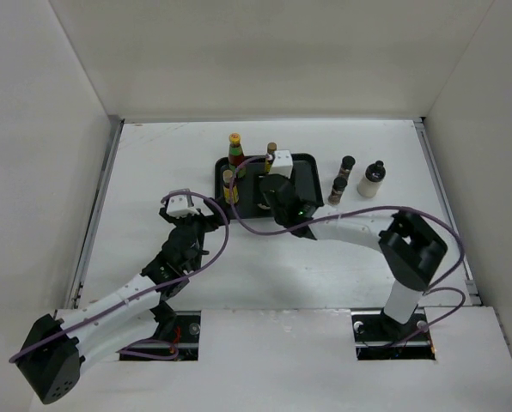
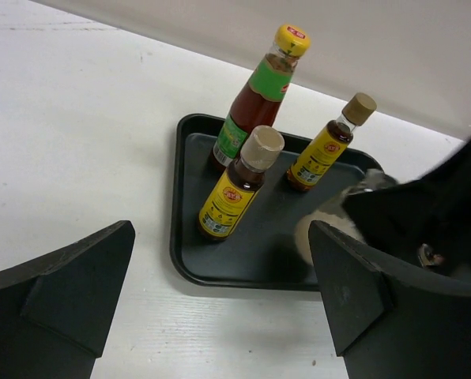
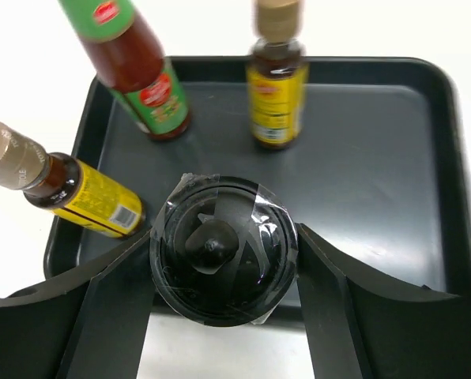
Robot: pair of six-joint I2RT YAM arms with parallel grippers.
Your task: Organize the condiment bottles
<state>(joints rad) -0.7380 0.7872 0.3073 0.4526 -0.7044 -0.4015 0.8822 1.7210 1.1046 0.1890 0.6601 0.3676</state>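
A black tray holds a green-and-red yellow-capped bottle and two amber yellow-labelled bottles. My right gripper is shut on a dark-capped pale-bodied bottle at the tray's front middle; its fingers press both sides of the cap. I cannot tell whether its base touches the tray floor. My left gripper is open and empty, well above the table left of the tray's front. In its view, its fingers frame the tray and the held bottle's pale body.
Two dark-capped brown bottles and a pale dark-capped one stand on the white table right of the tray. White walls close in the left, back and right. The right arm stretches across the table's middle.
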